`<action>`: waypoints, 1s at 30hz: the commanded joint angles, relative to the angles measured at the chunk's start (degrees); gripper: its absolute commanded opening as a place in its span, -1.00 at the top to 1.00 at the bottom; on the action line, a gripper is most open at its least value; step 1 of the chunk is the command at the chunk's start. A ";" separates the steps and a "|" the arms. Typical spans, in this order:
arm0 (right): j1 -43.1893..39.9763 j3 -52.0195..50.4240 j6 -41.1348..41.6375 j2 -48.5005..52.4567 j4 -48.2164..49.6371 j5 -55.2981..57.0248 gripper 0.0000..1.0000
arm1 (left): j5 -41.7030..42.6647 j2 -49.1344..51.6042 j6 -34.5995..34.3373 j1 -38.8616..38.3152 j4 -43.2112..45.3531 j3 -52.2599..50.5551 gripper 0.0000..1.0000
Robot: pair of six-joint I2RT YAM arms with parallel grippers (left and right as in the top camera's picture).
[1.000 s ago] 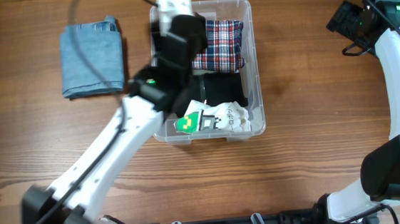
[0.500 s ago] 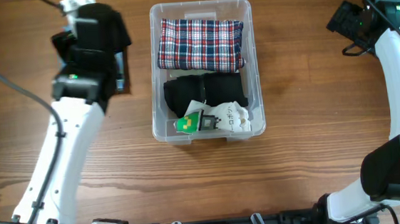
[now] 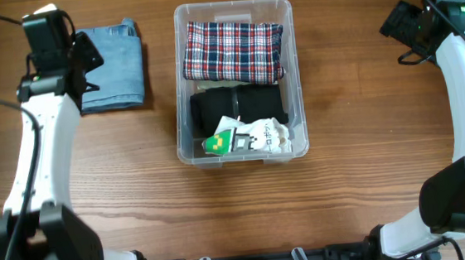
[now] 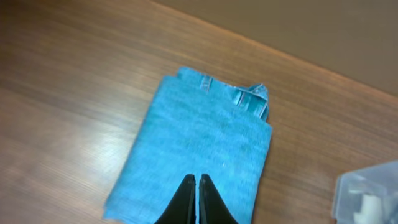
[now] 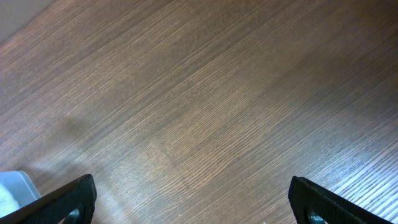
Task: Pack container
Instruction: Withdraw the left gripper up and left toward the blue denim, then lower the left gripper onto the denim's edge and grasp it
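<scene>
Container [image 3: 296, 67]: clear plastic bin, centre of the table [image 3: 369, 177], open top facing up, long axis running 12 to 6 o'clock in the overhead view. Inside, a folded plaid cloth [image 3: 235, 51] at the 12 o'clock end, a black garment [image 3: 239, 106] in the middle, and a white packet with a green patch [image 3: 250, 137] at the 6 o'clock end. Floor mostly covered. One piece outside: folded jeans [image 3: 118, 64], flat on the wood at 9 o'clock of the bin, well apart from its wall, long axis also roughly 12 to 6, belt-loop end toward 12. Left gripper [image 4: 196, 186] is over the jeans near their 9 o'clock edge, fingers pressed together with nothing between them. The tips do not touch the cloth. From these fingers the bin lies at 3 o'clock, and its corner shows at the lower right of the left wrist view. Right gripper [image 5: 189, 202] is at 2 o'clock of the bin over bare wood, fingers wide apart, holding nothing, with the bin off at its 8 o'clock. Judgement: the left arm is the one placed for the jeans. Its fingers must part before any grasp, the carry runs toward 3 o'clock, and the jeans would land on top of the packed items, parallel to the bin.
</scene>
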 commanded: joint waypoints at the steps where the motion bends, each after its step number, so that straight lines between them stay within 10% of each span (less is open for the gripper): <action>1: -0.09 -0.11 0.76 0.57 0.24 1.01 -1.00 | -2.27 5.46 0.31 0.17 2.16 0.66 0.92; 30: -0.09 -0.11 0.74 0.57 0.42 1.01 -1.00 | -0.39 19.50 0.28 4.09 7.13 0.63 0.92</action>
